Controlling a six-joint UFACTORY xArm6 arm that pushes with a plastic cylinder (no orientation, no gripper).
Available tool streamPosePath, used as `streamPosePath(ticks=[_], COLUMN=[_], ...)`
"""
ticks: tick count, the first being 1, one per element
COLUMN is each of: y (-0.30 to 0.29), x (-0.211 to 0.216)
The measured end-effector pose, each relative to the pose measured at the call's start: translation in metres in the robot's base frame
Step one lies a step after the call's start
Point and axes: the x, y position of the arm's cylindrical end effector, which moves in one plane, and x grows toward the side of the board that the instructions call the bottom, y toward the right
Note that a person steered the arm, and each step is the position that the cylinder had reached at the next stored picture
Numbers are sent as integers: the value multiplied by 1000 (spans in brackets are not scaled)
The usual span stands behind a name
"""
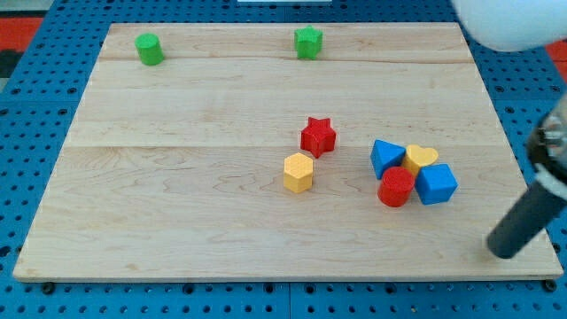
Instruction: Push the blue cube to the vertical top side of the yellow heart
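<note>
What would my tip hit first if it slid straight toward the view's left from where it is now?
From my tip, near the board's right edge, a straight leftward slide looks free: the blue cube and red cylinder sit higher in the view, as does the yellow hexagonal block. Depth is uncertain.

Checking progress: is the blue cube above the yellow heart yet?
Not yet. The blue cube sits at the yellow heart's lower right, touching it.
</note>
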Motion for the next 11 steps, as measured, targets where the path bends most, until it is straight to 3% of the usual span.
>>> streamPosePath(ticks=[1,3,5,9,11], y=[26,-20,-46,-61,-54], x=[0,-64,-88,-96,-54])
